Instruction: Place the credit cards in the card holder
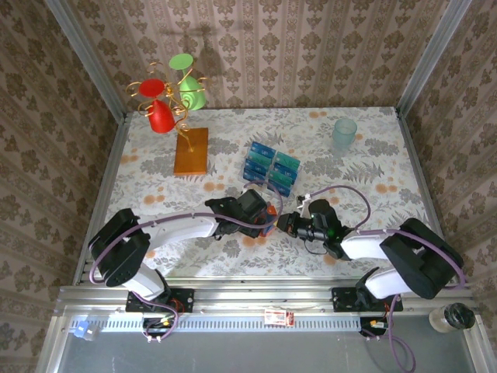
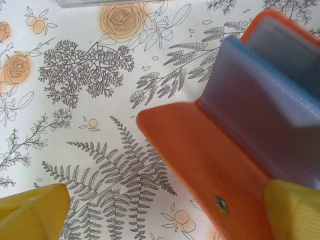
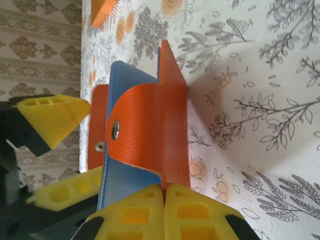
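One card holder (image 3: 150, 130): right hand (image 3: 164, 200) is pinching its flap, left hand (image 2: 163, 210) is standing spread astride it; the thin edge grip may be slipping.

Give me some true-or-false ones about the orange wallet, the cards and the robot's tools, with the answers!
1. The right tool is pinching the orange card holder. True.
2. The left tool is shut tight. False: its yellow fingers stand wide apart, one on each side of the holder's flap.
3. The credit cards are tucked inside the card holder. False: blue and teal cards lie in a group on the table, beyond the holder.
4. A see-through cup stands near the table's far right corner. True.
5. The card holder is snapped shut. False: it is open, with its clear sleeves showing.
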Tool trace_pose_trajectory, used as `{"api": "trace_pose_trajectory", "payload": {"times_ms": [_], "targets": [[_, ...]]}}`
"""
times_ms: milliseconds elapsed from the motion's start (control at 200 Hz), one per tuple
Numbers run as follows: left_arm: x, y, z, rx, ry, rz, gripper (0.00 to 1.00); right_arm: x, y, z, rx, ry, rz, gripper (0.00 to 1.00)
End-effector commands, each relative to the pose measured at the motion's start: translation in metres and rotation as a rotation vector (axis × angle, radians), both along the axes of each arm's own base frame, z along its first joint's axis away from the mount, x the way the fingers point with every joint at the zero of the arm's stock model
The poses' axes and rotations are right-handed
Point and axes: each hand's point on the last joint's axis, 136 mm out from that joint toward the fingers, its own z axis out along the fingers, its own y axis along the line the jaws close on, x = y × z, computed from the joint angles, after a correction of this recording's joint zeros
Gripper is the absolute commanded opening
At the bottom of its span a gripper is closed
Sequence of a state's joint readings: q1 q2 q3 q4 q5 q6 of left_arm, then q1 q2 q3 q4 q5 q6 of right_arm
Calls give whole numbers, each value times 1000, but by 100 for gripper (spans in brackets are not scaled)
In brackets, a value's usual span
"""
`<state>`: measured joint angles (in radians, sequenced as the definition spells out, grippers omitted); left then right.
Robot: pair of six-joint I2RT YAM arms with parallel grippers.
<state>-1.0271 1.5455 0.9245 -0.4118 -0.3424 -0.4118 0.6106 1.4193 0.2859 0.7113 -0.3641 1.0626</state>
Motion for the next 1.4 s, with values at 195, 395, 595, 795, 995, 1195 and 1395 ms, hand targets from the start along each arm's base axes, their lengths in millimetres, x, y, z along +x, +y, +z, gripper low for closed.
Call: {"api": "trace_pose_trajectory", "payload": {"times_ms": [195,395,595,795,995,1195,1395], "targets": [[5,-1,1,22,-23,23,100,-6,8,-13,-8,10,-25,0],[3,11,-6,56,-26,34,95,-12,-2,-30,-53,40,-91,0],[2,16,-14,76,-20,36,83,-14,-14,-38,-85,47,-165,0],[6,19,-19,70,-22,46,77,-12,-24,-36,-124,46,-212,0],[8,10,-21,26,-10,27,65,-13,-27,-41,-142,61,-226,0],[3,-3,-24,-51,30,16,60,-14,-27,-46,-144,73,-228,0],[0,-5,-30,-117,70,43,45,-15,-27,-50,-147,83,-230,0]]}}
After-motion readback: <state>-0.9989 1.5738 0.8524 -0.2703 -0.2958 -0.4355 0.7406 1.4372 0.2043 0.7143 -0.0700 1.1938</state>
